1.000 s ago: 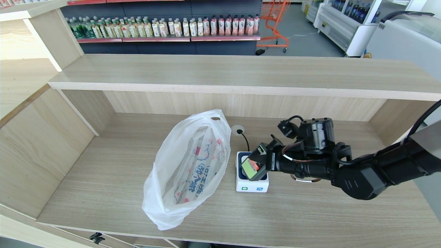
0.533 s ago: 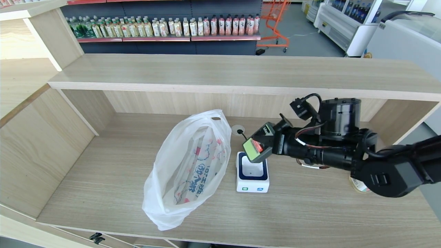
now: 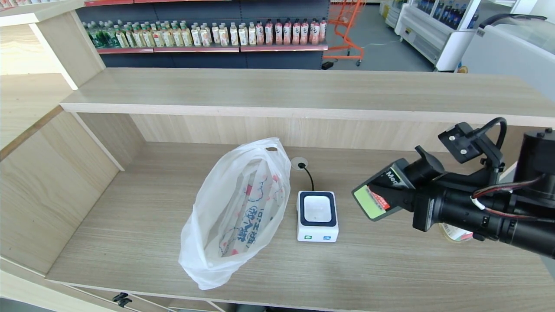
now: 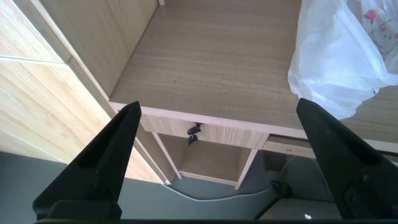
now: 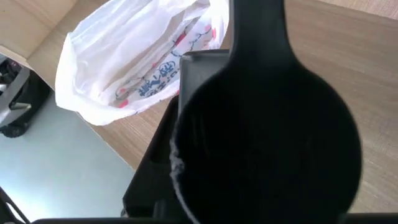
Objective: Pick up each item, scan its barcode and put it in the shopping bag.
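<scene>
The green-faced box (image 3: 376,202) sits centre right of the head view, clamped tight between the right fingers (image 3: 424,166), right of the scanner (image 3: 317,215); the shopping bag (image 3: 236,212) lies centre-left on the worktop (image 3: 390,268). The left fingers (image 4: 102,165) gape wide, holding nothing.

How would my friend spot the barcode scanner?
Look at the light wooden counter. Beside the white plastic shopping bag sits a small white box scanner. Only it has a dark blue frame around a pale window, with a black cable behind.
</scene>
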Motion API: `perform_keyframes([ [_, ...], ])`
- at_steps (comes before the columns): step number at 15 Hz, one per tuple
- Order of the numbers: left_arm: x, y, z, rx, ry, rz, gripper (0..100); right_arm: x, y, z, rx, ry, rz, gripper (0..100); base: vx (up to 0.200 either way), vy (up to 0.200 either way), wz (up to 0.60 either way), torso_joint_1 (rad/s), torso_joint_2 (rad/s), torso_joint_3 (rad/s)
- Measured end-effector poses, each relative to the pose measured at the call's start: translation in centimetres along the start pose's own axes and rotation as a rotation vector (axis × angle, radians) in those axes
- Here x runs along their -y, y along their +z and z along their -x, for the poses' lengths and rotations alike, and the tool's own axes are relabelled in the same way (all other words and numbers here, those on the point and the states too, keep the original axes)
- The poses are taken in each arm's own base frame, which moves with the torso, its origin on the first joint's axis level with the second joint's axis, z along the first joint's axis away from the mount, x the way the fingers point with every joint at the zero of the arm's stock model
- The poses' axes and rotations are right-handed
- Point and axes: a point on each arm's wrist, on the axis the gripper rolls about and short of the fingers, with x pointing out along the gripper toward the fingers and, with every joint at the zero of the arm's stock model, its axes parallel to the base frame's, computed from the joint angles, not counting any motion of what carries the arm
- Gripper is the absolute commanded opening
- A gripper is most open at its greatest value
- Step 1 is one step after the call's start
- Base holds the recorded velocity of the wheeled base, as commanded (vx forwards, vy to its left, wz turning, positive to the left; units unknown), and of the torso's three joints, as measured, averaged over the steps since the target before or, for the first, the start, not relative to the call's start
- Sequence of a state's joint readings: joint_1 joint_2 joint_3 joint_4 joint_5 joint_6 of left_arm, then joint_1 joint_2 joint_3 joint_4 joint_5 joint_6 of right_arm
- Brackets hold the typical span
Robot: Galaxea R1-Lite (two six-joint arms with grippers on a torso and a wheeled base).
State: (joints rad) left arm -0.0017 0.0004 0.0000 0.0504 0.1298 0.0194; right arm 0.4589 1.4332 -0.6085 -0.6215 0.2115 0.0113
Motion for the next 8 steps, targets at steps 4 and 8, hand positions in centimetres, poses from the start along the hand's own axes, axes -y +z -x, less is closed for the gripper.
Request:
perform_keyframes([
  [4,0.0,0.0,0.0,0.000,0.002,0.009,100,-0.8,0.7,0.7,0.036,0.032,-0.077,0,0.000,0.200,0.00,-0.002,0.00,0.001],
  [8,0.0,0.0,0.0,0.000,0.000,0.010,100,-1.5,0.9,0.3,0.025,0.066,-0.156,0,0.000,0.200,0.00,0.004,0.01,-0.001],
])
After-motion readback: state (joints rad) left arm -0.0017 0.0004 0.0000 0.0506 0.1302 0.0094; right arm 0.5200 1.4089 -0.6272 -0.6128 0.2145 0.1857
